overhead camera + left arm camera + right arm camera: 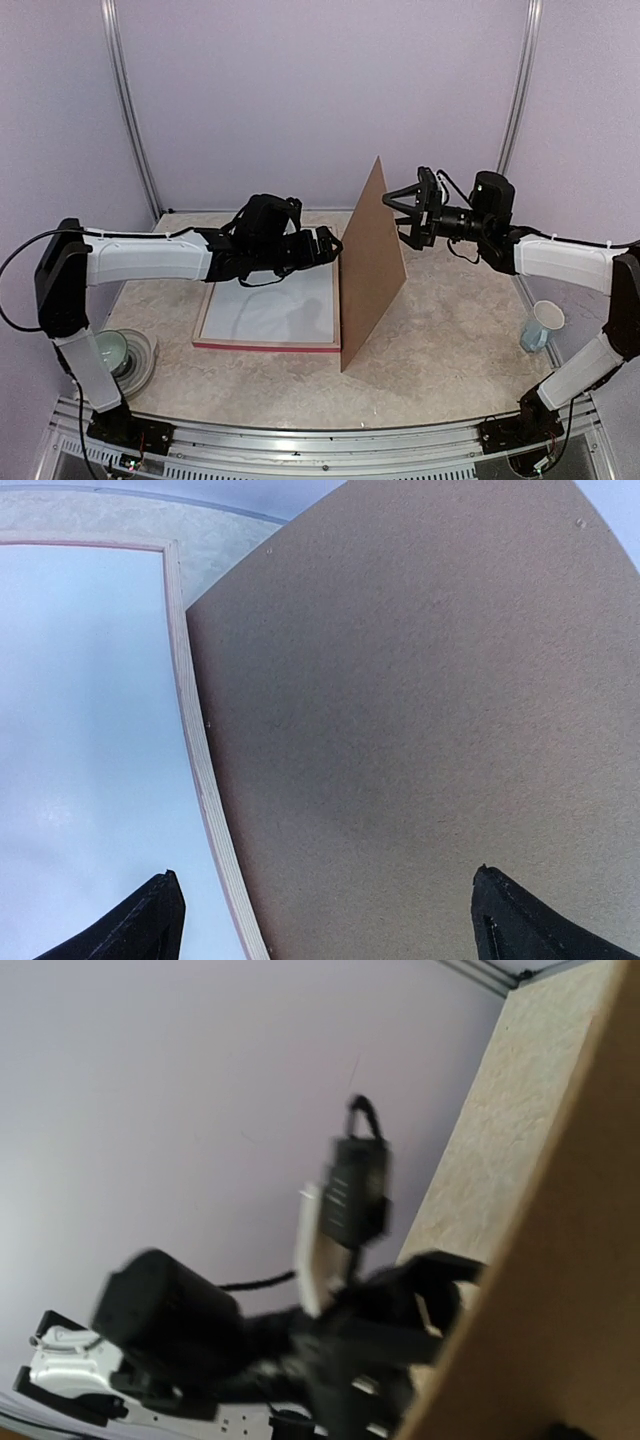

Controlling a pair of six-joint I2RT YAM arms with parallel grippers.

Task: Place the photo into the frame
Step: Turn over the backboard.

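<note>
Brace the upright backing board between the spread left hand and the spread right hand, clear of the frame.

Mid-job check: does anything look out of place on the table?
Yes. The brown board stands on edge along the right side of the frame rather than lying flat, with the open left gripper near one face and the open right gripper near the other; neither grips it.

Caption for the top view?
Brown board stands on edge between the open left gripper and right gripper, beside the pink frame.
</note>
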